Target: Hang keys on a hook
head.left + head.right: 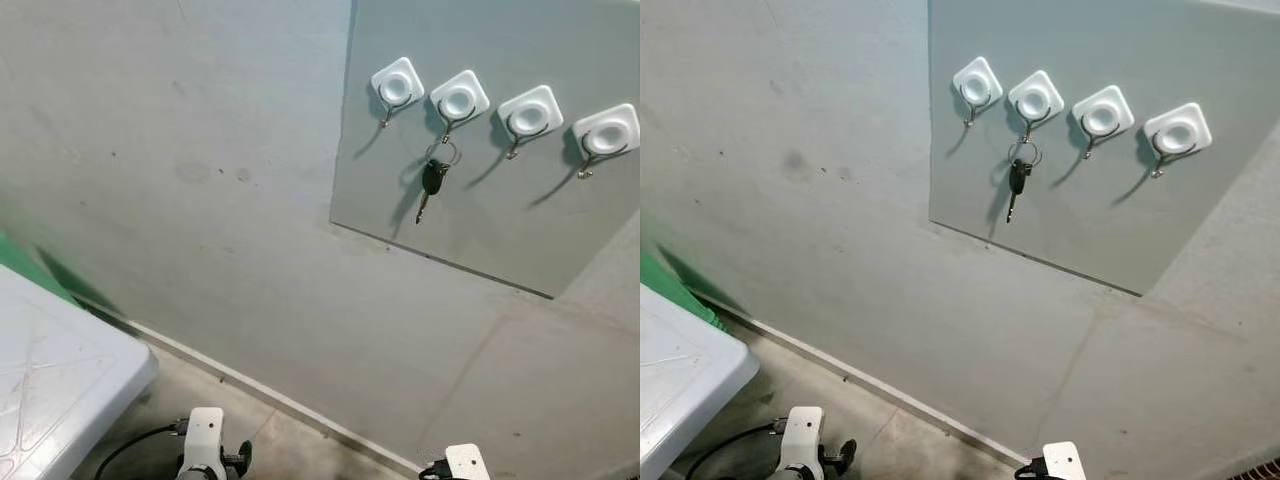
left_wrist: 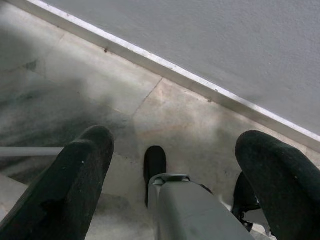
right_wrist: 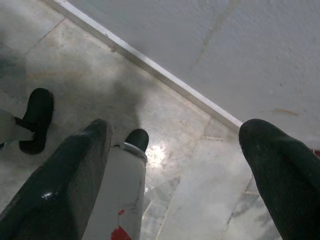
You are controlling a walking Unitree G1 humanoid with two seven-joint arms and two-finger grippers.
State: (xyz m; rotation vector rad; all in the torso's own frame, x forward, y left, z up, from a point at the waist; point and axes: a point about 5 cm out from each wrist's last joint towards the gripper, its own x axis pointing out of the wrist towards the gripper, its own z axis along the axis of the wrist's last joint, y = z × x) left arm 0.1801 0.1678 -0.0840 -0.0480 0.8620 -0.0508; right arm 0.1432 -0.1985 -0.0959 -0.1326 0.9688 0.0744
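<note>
Head views sharp, evenly lit, soft daylight. Hooks [image 1: 460, 100] and key [image 1: 432, 185] throw shadows down-left on panel [image 1: 500, 220], so light from upper right. Wrist views dimmer; fingers [image 2: 75, 185] close, blurred. Glare spot on floor [image 3: 155, 150].

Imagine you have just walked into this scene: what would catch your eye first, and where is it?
First, the row of four white hooks on the grey panel fixed to the wall. A black key hangs by its ring from the second hook from the left. Below, both arms hang low over the floor, the left gripper and right gripper open.
</note>
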